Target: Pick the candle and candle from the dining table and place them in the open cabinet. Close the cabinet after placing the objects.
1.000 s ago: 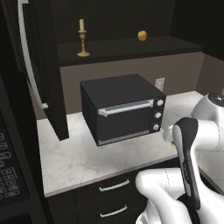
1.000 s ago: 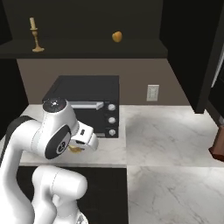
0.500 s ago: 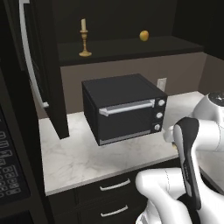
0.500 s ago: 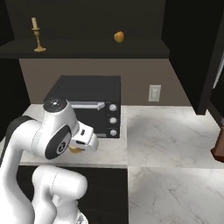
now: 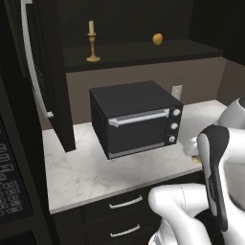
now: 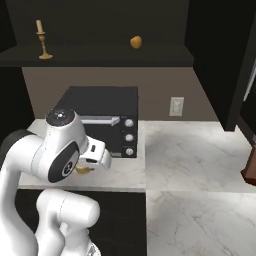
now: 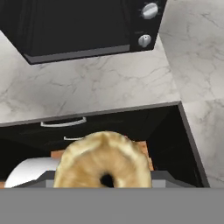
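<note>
A short stubby cream-yellow candle (image 7: 104, 159) sits right in front of the hand camera, with my gripper (image 7: 105, 179) shut on it; it hides the fingertips. From the right base view the gripper (image 6: 84, 168) hangs low at the counter's front edge, before the toaster oven, a bit of candle (image 6: 82, 170) under it. The thin taper candle in its brass candlestick (image 5: 91, 42) stands on the shelf of the open cabinet (image 5: 143, 51), far left. The cabinet door (image 5: 48, 76) hangs open at the left. The dining table is out of view.
A black toaster oven (image 5: 134, 117) stands on the marble counter (image 5: 81, 174) under the cabinet. A round orange-yellow fruit (image 5: 157, 38) lies on the shelf right of the taper. Black drawers (image 7: 65, 124) run below the counter. A microwave panel (image 5: 12, 191) is at the far left.
</note>
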You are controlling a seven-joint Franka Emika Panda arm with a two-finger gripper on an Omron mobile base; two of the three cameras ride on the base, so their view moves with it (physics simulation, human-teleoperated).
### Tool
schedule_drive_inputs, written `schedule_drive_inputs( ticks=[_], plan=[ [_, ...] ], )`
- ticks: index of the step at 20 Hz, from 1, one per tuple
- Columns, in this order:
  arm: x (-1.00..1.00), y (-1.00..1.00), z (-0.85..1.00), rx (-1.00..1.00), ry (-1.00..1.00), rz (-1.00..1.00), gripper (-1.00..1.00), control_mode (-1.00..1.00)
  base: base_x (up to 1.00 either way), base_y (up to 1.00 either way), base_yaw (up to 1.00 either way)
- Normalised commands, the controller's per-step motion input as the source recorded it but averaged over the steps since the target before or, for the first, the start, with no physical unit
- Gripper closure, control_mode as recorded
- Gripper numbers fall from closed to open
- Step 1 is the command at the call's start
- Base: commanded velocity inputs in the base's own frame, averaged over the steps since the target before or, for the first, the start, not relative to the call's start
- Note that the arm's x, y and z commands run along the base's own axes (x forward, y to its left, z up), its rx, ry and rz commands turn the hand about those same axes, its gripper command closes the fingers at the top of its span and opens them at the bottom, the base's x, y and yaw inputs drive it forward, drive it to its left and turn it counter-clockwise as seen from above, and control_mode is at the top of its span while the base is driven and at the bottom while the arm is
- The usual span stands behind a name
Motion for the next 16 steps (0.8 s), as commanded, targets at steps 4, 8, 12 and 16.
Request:
schedule_drive_inputs(
  ticks=[4, 8, 12, 16],
  plan=[
    [0.00, 0.00, 0.44, -0.01, 0.09, 0.06, 1.00, -1.00, 0.00, 0.00, 0.00],
    [0.00, 0.00, 0.66, -0.03, 0.12, 0.01, 1.00, -1.00, 0.00, 0.00, 0.00],
    [0.00, 0.00, 0.51, 0.00, 0.08, 0.02, 1.00, -1.00, 0.00, 0.00, 0.00],
    [0.00, 0.00, 0.29, 0.00, 0.02, 0.03, 1.00, -1.00, 0.00, 0.00, 0.00]
  ],
)
